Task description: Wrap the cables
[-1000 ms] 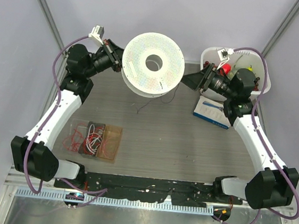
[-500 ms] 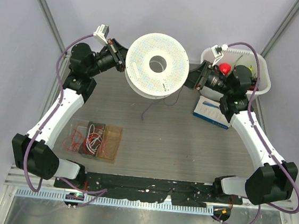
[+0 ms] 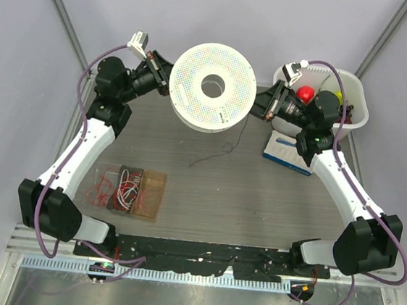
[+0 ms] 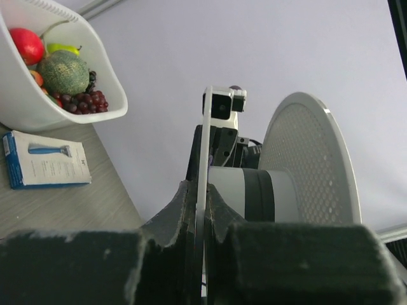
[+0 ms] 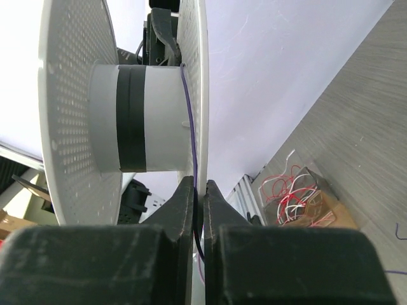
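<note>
Gripping perforated white spool (image 3: 189, 85) rim | left hand (image 4: 200, 187) clamped | right hand (image 5: 198, 185) clamped, thin wire (image 5: 188, 114) alongside

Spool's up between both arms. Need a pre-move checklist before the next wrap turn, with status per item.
1. Left gripper shut on the spool rim: ok.
2. Right gripper shut on the rim at the spool's other side: ok.
3. Spool lifted off the table: ok.
4. Wire runs from the core down to the right gripper. Pinched in the jaws or only passing beside the rim: cannot tell.
5. Wire fully wound: not ok, a loose tail hangs down onto the table.
6. Tail lies apart from the bag of red wires: ok.
</note>
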Controlling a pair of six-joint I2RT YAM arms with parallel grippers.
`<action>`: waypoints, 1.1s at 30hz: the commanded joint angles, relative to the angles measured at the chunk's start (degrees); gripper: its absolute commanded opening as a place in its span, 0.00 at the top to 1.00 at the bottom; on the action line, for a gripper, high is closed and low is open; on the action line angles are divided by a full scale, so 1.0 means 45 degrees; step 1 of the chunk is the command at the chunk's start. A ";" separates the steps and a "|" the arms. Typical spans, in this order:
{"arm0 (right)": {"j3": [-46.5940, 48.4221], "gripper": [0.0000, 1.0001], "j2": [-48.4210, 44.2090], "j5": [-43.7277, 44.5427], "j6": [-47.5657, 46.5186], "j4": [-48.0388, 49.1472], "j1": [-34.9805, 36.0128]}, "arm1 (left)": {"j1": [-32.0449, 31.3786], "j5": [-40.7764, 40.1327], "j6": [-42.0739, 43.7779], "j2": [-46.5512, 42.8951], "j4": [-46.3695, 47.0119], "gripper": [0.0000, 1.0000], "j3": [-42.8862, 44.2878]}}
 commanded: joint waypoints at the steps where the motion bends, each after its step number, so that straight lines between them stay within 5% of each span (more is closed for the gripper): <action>1: 0.0029 0.99 0.0194 0.0598 0.1041 0.1605 -0.0146 | 0.0296 -0.0886 -0.0604 0.0018 -0.0086 0.83 0.0702; 6: 0.0245 0.99 0.0273 0.0520 0.1492 0.1761 -0.0283 | 0.1252 -0.0906 -0.0662 -0.0158 -0.0243 0.49 0.0546; 13: 0.0069 0.99 0.0273 0.0676 0.2000 0.1703 -0.0459 | 0.2035 -0.0672 -0.0703 -0.0587 0.0108 0.27 -0.0370; 23: 0.0694 0.99 0.0488 0.1281 0.3131 0.1392 -0.1064 | 0.2076 0.0049 -0.0838 -0.1038 0.2310 0.20 -0.2930; 33: 0.0948 1.00 0.0488 0.1575 0.3582 0.0766 -0.1084 | 0.0708 0.0168 -0.1268 -0.0082 0.3390 0.17 -0.2268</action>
